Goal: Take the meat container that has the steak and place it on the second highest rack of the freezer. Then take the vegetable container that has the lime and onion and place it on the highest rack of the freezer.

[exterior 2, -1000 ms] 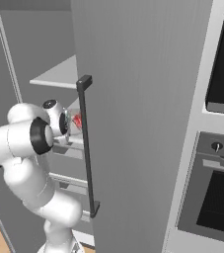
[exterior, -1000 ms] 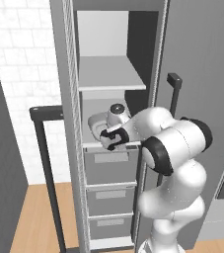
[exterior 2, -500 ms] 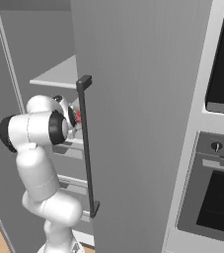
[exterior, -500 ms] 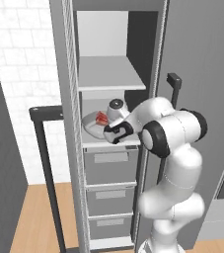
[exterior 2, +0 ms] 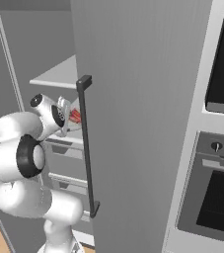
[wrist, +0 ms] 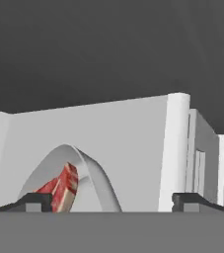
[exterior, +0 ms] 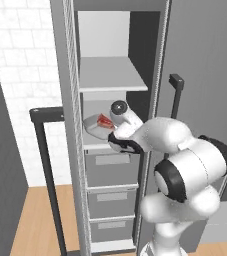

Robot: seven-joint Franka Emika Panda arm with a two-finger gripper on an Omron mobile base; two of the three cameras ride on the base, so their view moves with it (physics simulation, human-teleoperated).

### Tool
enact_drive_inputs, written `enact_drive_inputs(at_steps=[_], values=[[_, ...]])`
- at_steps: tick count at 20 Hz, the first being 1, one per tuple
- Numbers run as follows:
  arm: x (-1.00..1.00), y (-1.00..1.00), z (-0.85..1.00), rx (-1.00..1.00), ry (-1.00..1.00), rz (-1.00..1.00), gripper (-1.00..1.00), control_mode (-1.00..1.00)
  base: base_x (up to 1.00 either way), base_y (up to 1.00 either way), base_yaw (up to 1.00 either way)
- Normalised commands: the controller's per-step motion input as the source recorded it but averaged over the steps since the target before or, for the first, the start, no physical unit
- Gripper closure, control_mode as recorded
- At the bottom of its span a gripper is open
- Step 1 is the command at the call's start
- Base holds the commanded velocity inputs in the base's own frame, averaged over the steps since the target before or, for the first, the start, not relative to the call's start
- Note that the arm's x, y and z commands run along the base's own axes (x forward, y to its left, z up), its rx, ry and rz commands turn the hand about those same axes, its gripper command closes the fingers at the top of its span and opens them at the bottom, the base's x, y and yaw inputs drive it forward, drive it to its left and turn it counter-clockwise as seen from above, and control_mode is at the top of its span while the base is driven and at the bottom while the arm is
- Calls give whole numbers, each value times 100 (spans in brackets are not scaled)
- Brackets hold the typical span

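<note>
The freezer (exterior: 65,125) stands open, with its highest rack (exterior: 112,75) bare. The light-grey meat container (exterior: 91,126) rests slightly tilted on the second rack (exterior: 92,145), and the red steak (exterior: 104,120) lies in it. My gripper (exterior: 109,133) reaches into that shelf space just right of the tub. In the hand view my gripper (wrist: 111,200) is open, its tips wide apart. The meat container (wrist: 93,170) and steak (wrist: 61,188) sit by the left tip. The steak (exterior 2: 75,116) also peeks out beside the hand (exterior 2: 52,112). The vegetable container, lime and onion are out of view.
Grey drawers (exterior: 112,170) stack under the second rack. The closed door next to the freezer, with its dark bar handle (exterior 2: 86,148), stands right of my arm. Another dark handle (exterior: 45,165) stands at the left. Black-glass ovens (exterior 2: 217,197) are set in the wall at the far right.
My elbow has dropped lower, and the hand has turned beside the tub. The tub with the steak has stayed at about the same spot on the second rack.
</note>
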Motion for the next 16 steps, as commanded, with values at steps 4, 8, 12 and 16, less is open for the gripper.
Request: enact_drive_inputs(at_steps=[4, 8, 12, 16], values=[[-100, 5, 99, 4, -18, -25, -100, -100, 0, 0, 0], [-100, 14, 100, 9, -1, -27, -100, -100, 0, 0, 0], [-100, 7, 100, 23, 3, -13, -100, -100, 0, 0, 0], [-100, -2, 66, 39, 6, 2, -100, -100, 0, 0, 0]])
